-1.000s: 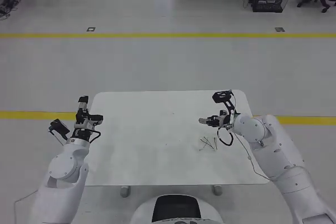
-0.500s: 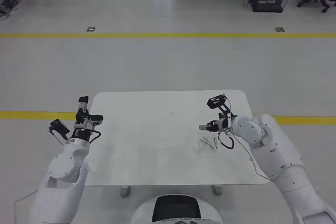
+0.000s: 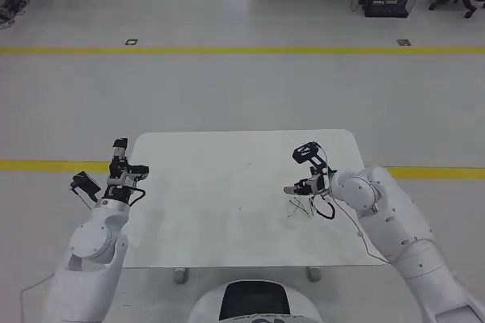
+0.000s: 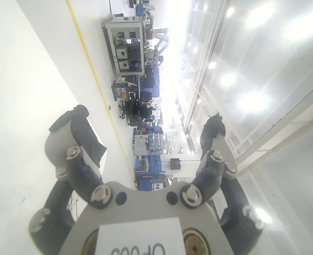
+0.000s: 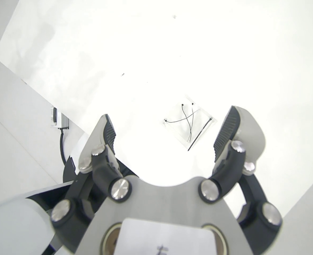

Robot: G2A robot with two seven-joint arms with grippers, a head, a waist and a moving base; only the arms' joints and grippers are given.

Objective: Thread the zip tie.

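Several thin black zip ties [image 3: 299, 207] lie crossed in a small heap on the right part of the white table [image 3: 210, 161], seemingly on a clear sheet. In the right wrist view the zip ties [image 5: 189, 123] sit on the table [image 5: 119, 27] just beyond and between the spread fingers. My right gripper [image 3: 297, 190] hangs open above them, holding nothing; its ribbed pads [image 5: 227, 126] are bare. My left gripper [image 3: 125, 165] is at the table's left edge, far from the ties. That same gripper [image 4: 146, 115] is open and empty, aimed out at the room.
The table's edge and rounded corner [image 5: 2, 51] are in the right wrist view, with a small grey box and cable [image 5: 58, 120] below it. A tiny dark speck [image 5: 122, 74] lies mid-table. Yellow floor lines [image 3: 226, 51] run behind the table.
My right gripper has moved toward the table's near side and slightly left, coming closer over the zip ties. The left arm has kept still.
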